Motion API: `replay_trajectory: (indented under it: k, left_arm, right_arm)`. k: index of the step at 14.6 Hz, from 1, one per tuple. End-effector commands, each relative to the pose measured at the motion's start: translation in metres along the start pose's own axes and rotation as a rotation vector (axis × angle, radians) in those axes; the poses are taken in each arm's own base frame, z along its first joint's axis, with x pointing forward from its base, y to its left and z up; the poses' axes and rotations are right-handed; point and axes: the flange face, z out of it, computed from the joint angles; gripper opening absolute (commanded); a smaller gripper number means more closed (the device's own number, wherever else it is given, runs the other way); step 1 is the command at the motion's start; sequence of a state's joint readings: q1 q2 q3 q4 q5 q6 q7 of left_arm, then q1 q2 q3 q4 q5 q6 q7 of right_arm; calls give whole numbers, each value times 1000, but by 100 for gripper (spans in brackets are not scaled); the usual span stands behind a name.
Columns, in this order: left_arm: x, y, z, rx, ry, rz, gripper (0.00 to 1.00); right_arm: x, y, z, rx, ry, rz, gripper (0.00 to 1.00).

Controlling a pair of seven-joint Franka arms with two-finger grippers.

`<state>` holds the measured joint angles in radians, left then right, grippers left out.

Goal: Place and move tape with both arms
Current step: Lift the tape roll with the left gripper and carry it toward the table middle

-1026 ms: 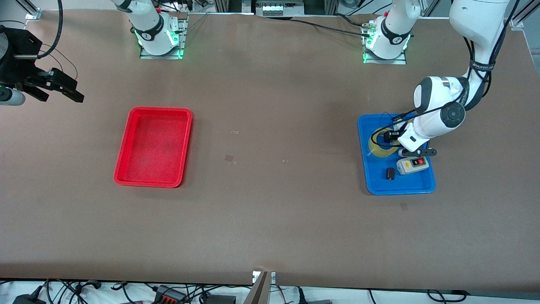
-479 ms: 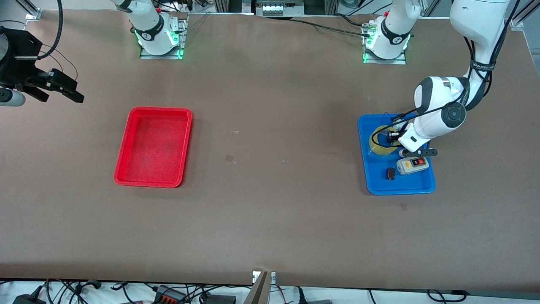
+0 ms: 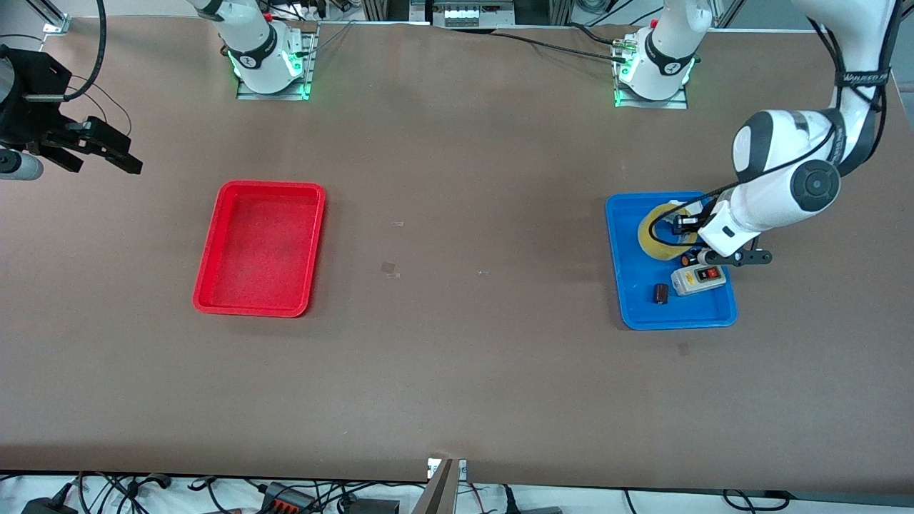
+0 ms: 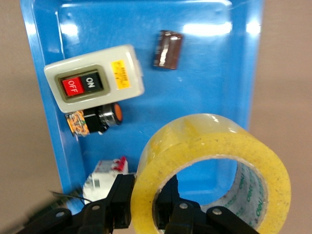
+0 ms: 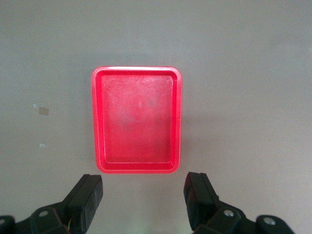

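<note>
Left end effector pinched the tape through its wall at about 8 o'clock, roll looked light, rigid, slick; right end effector waited agape over the bench.

My left gripper is black and clamps a translucent yellow tape roll whose inner core is pale with faint green print. Below it, the tray is bright glossy blue. In it lie a cream-grey switch box with one red OFF key, one black ON key and a small yellow label, a dark brown block, and a black push button with an orange face. My right gripper is black too, over a brown table near a red tray.
</note>
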<state>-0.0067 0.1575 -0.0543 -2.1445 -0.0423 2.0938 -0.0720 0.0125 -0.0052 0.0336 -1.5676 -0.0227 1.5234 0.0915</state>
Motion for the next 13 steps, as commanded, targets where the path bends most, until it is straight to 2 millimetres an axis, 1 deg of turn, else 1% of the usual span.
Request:
replay_trajectory:
  k: [1, 3, 4, 5, 9, 10, 13]
  left_arm:
    - [-9, 57, -24, 20, -4, -12, 12]
    - [-18, 107, -19, 27, -6, -35, 12]
    - [-23, 133, -12, 29, -18, -31, 12]
    - [-29, 164, -5, 25, -24, -34, 12]
    - [-30, 276, 20, -21, -64, -56, 13]
    - [-33, 303, 32, -15, -74, -58, 13]
    - [-26, 360, 58, 39, -29, -109, 13]
  right_arm:
    - [-1, 5, 2, 8, 1, -9, 98]
    - [-1, 6, 5, 7, -6, -9, 98]
    - [-2, 6, 8, 7, -12, -9, 98]
    - [-3, 6, 8, 6, -13, -9, 98]
    - [-2, 7, 13, 6, -22, -8, 98]
    - [-3, 7, 12, 6, -20, -8, 98]
    - [-2, 9, 16, 7, -26, -3, 98]
